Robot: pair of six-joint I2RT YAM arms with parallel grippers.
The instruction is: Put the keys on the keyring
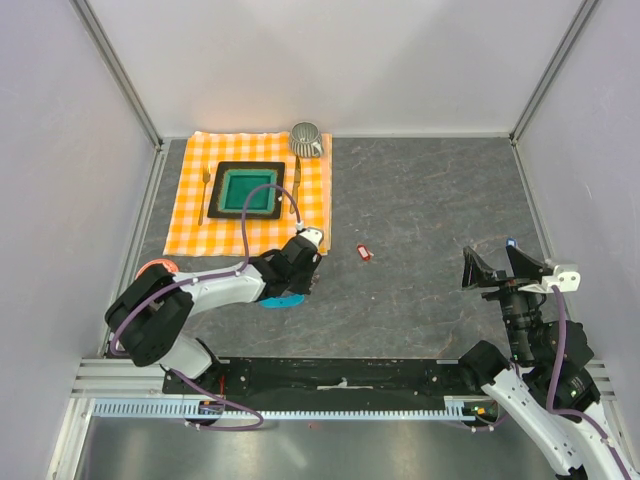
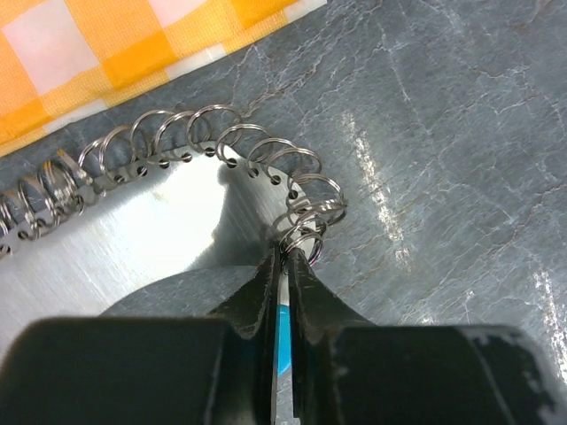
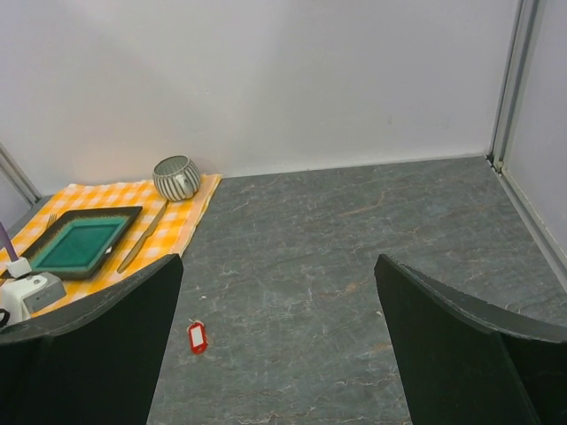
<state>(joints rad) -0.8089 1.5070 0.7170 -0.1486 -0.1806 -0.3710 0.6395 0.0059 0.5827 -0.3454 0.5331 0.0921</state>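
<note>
The keyring (image 2: 221, 146) is a curved row of metal coil loops along a pale shiny strip, lying by the cloth's edge. Its light-blue part (image 1: 282, 301) shows in the top view. My left gripper (image 2: 288, 255) is shut on the small metal ring at the coil's end, with the blue strip below the jaws; it also shows in the top view (image 1: 292, 285). The red key (image 1: 365, 253) lies on the table right of it and ahead of my right gripper (image 3: 197, 337). My right gripper (image 3: 279, 261) is open and empty, raised at the right (image 1: 500, 268). A small blue speck (image 1: 511, 241) beside it may be the blue key.
An orange checked cloth (image 1: 190, 215) at the back left holds a green square plate (image 1: 248, 190), a fork (image 1: 205, 195), a knife (image 1: 297, 185) and a striped cup (image 1: 306, 139). A red round saucer (image 1: 155, 268) sits by the left arm. White walls enclose the table.
</note>
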